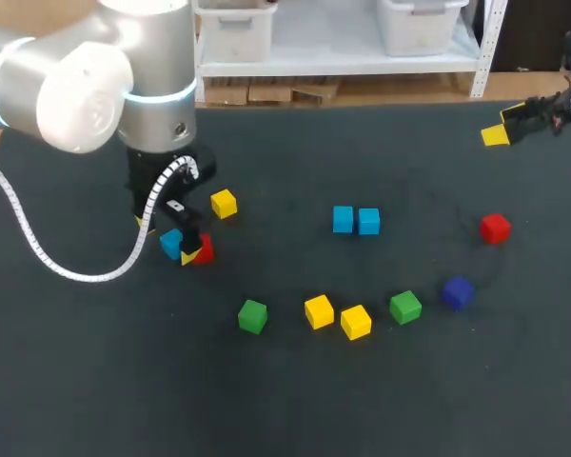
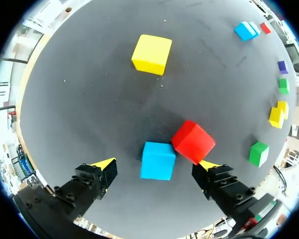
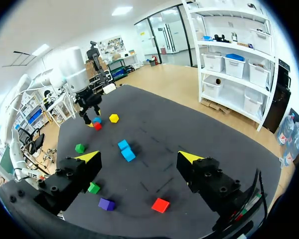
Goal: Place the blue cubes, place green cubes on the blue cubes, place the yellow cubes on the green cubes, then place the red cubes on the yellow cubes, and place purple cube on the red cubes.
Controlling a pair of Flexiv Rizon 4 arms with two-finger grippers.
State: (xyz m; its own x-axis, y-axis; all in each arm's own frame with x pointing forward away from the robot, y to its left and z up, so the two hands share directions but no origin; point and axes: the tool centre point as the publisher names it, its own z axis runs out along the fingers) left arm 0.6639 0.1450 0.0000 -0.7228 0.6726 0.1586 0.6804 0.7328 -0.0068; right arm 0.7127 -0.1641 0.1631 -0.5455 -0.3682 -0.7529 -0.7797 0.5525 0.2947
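The left gripper [image 1: 168, 243] hangs low over the left part of the dark matte table top [image 1: 295, 400], its jaws spread wide and gripping nothing. Between its fingers on the cloth-like surface sits a sky-blue matte cube [image 2: 158, 160] with crisp edges and flat faces. One yellow fingertip [image 2: 105, 164] stands clear of it. On the other side a red matte cube [image 2: 193, 141], turned at an angle, presses against the blue one, its lower corner right at the other fingertip (whether they touch I cannot tell).

Just beyond this pair a lone yellow cube [image 1: 224, 203] rests apart, with bare table behind it up to the far edge.

Nearer the front, a loose arc runs rightward. It begins with the left green cube [image 1: 252, 316], then the inner yellow cube [image 1: 319, 311] and the outer yellow cube [image 1: 356, 322] just beside each other. The right green cube [image 1: 405, 307] and the purple cube [image 1: 457, 292] follow, each with a small gap. All are the same blocky shape with a dull finish.

Above the arc, near the table's middle, a second sky-blue cube [image 1: 343, 219] and a third sky-blue cube [image 1: 368, 221] stand side by side, a narrow gap between them, with open surface all around them.

The far red cube [image 1: 495, 228] sits alone toward the right, well inside the edge.

The right gripper [image 1: 504, 124] is up by the far right corner, well apart from every cube. Its fingers are wide apart and empty (the right wrist view shows only table and distant cubes between them).
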